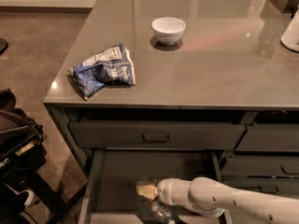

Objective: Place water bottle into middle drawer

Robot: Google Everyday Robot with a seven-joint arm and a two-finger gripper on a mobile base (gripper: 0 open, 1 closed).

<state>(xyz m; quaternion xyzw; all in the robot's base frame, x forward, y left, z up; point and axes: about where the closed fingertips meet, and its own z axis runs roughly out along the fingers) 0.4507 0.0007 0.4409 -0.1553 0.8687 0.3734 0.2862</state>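
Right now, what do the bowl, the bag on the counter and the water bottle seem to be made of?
The bowl is glossy white with a soft shine, so probably ceramic. The bag is crinkled blue-and-white foil or plastic film, as its creases suggest. The water bottle looks like clear plastic, since it is see-through. It sits at the gripper, inside the open middle drawer.

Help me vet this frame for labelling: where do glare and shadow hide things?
Camera view: light spots glare on the countertop; the bowl throws a soft shadow; the open drawer is dim, so the bottle and the pincer low inside it are hard to make out.
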